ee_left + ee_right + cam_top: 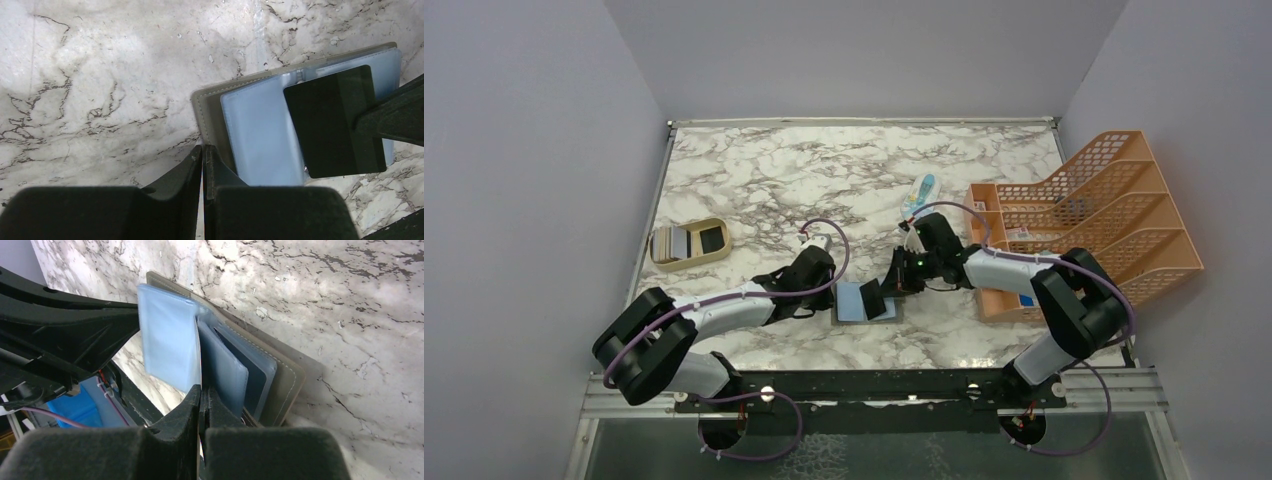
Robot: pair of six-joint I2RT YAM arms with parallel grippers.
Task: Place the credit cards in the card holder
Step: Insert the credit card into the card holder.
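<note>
The grey card holder (854, 304) lies open on the marble, its pale blue-grey pockets up. My left gripper (833, 300) is shut on the holder's grey left edge (210, 107), pinning it. My right gripper (887, 291) is shut on a dark credit card (332, 122), which tilts over the blue pockets (257, 132). In the right wrist view the card shows edge-on between my fingers (200, 365), next to a raised blue pocket leaf (167, 340) and the grey cover (287, 377). More credit cards (674, 242) lie in the tan tray (716, 256) at the left.
A large orange mesh file rack (1114, 215) stands at the right, close to the right arm. A light blue-and-white packet (918, 195) lies behind the right gripper. Grey walls enclose the table on three sides.
</note>
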